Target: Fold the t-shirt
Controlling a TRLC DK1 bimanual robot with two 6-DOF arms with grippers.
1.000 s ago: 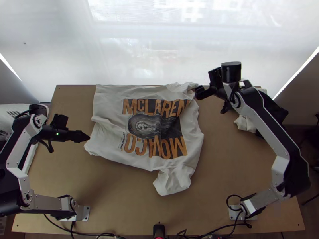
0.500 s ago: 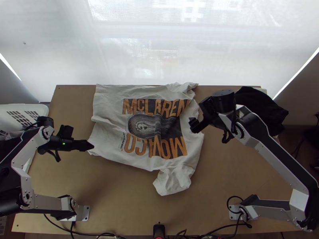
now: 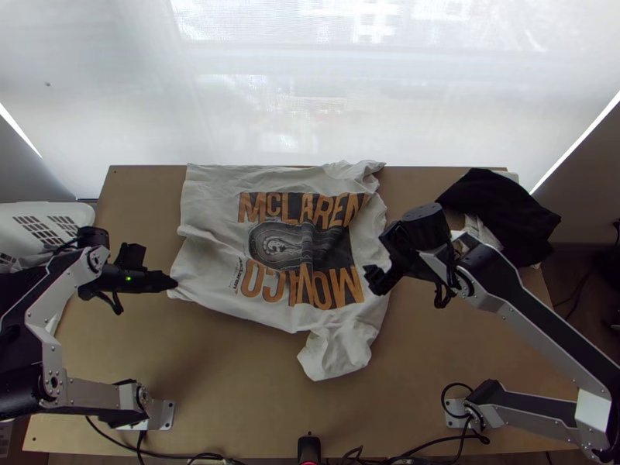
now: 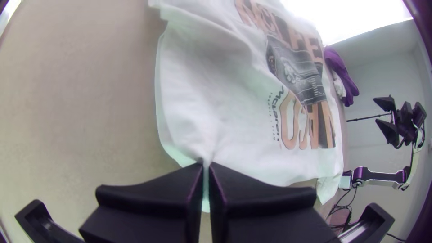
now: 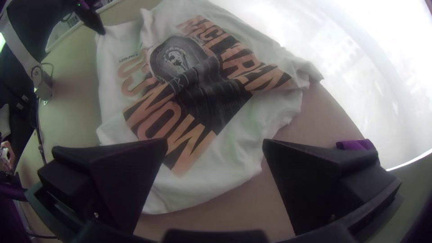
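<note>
A white t-shirt (image 3: pixel 209 267) with an orange and dark print lies spread and wrinkled, one sleeve toward the table's near edge. At its lower left corner in the top view is my left gripper (image 3: pixel 172 284). The left wrist view has the left gripper (image 4: pixel 206 168) shut on that hem corner of the t-shirt (image 4: pixel 252 148), the cloth pinched into creases. My right gripper (image 3: pixel 377 280) is over the shirt's right side. In the right wrist view the right gripper (image 5: pixel 215 146) stands open above the t-shirt (image 5: pixel 238 166), nothing between its fingers.
Black cloth (image 3: pixel 504 213) lies bunched over something white at the table's far right corner. A white basket (image 3: pixel 58 211) stands beyond the left edge. Bare wooden table (image 3: pixel 225 372) extends between the shirt and the arms' bases; cables run along the near edge.
My right gripper has come from the shirt's far right corner toward the near edge, over its right side. The left gripper has shifted slightly right and nearer, onto the shirt's corner.
</note>
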